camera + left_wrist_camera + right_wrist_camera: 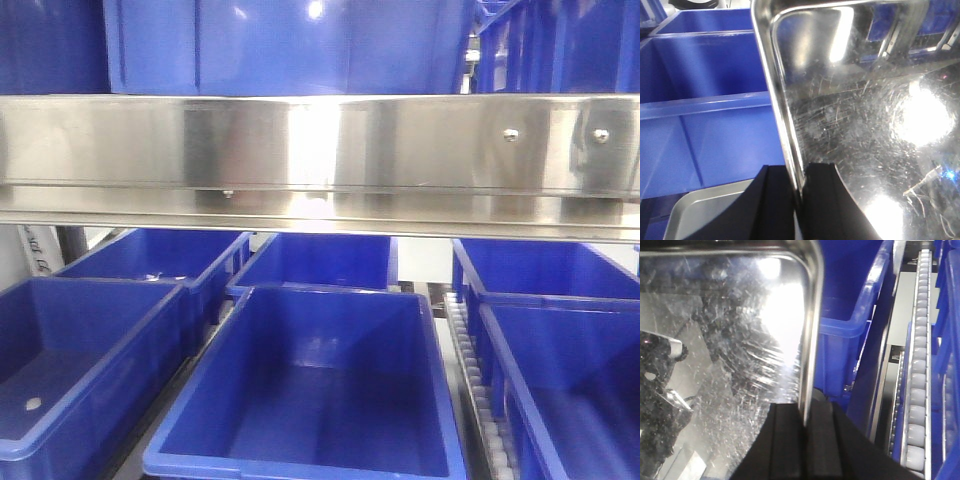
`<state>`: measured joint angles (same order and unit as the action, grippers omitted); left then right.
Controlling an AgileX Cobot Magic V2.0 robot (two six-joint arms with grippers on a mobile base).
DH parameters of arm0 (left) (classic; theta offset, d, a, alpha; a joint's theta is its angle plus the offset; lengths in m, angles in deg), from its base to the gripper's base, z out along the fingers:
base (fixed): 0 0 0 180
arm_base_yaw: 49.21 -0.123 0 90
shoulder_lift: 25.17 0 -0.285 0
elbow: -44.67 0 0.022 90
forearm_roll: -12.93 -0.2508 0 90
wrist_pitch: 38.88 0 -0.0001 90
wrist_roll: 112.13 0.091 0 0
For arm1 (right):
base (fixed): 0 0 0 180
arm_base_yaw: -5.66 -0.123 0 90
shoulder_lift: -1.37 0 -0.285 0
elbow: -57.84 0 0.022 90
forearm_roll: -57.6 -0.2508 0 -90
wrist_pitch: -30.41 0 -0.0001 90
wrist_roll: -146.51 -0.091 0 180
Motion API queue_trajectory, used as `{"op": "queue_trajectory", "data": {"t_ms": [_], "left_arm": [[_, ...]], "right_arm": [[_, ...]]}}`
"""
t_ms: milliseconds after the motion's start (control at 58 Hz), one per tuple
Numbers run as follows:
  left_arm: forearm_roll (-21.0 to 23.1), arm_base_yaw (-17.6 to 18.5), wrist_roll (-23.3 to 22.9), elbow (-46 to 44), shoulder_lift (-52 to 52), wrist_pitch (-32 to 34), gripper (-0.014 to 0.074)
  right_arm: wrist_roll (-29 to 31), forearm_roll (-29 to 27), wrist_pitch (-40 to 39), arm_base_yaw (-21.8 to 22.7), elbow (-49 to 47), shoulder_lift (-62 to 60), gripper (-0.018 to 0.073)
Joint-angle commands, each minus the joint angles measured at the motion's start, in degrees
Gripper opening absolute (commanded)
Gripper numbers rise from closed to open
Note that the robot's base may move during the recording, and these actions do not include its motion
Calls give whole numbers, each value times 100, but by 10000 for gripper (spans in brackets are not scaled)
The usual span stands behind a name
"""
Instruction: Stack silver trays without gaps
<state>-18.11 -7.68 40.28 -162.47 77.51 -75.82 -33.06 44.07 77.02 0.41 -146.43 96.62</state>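
While my left jaws are clenched on the left rim of a silver tray (865, 125), my right jaws grip the same tray (740, 340) by its right rim, so it hangs between them over the blue bins. A second tray (705, 210) lies lower, at the foot of a bin wall (705, 125); only one corner shows. In the front view a small pale speck (33, 403) sits in the left bin (80, 340). Just right of my tray's edge stands another bin (850, 325), with a roller track (920, 365) beyond.
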Motion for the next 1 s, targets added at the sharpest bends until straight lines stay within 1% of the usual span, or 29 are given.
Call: {"op": "queue_trajectory", "data": {"t_ms": [0,466,552,621,707,759,845,983], "left_arm": [[-47,45,134,-48,-40,242,-7],[-47,45,134,-48,-40,210,-7],[-98,45,144,-48,-28,-48,-7],[-234,45,144,-48,30,-394,-7],[-393,32,144,-48,232,-964,-7],[-454,32,144,-48,341,-1194,-7],[-602,32,193,-48,529,-1467,-7],[-679,20,193,-48,771,-1565,-7]], "right_arm": [[55,-80,-383,-18,-78,-69,-78],[55,-80,-383,-18,-78,-69,-78],[55,-359,-361,-18,-78,-48,-78],[55,-588,-223,-35,-78,-2,-78],[55,-600,53,-130,-78,162,-78],[55,-600,217,-193,-78,276,-78],[55,-600,488,-353,-78,546,-78],[55,-600,644,-510,-78,980,-78]]}}
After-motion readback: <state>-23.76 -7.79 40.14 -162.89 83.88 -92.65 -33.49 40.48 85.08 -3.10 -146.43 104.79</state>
